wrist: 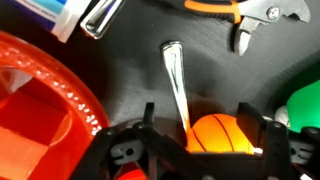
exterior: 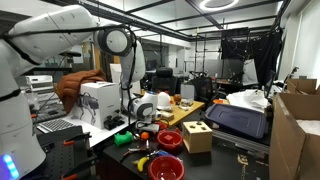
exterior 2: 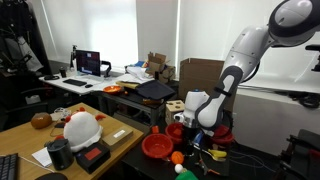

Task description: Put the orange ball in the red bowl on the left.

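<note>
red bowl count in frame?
2. In an exterior view, one red bowl sits beside the wooden box; another red bowl lies nearer the camera. Clutter may hide more.

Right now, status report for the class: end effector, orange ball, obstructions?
End effector open, straddling orange ball. Ball not yet in red bowl. Spoon lies beside ball, inside the fingers' span; green object close by.

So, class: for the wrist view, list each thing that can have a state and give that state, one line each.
gripper: open, one finger on each side of the orange ball
orange ball: between the fingers, not in a bowl
red bowl: upright, beside the gripper, no ball in it
spoon: lying flat, one end by the orange ball
green object: loose, outside the fingers
</note>
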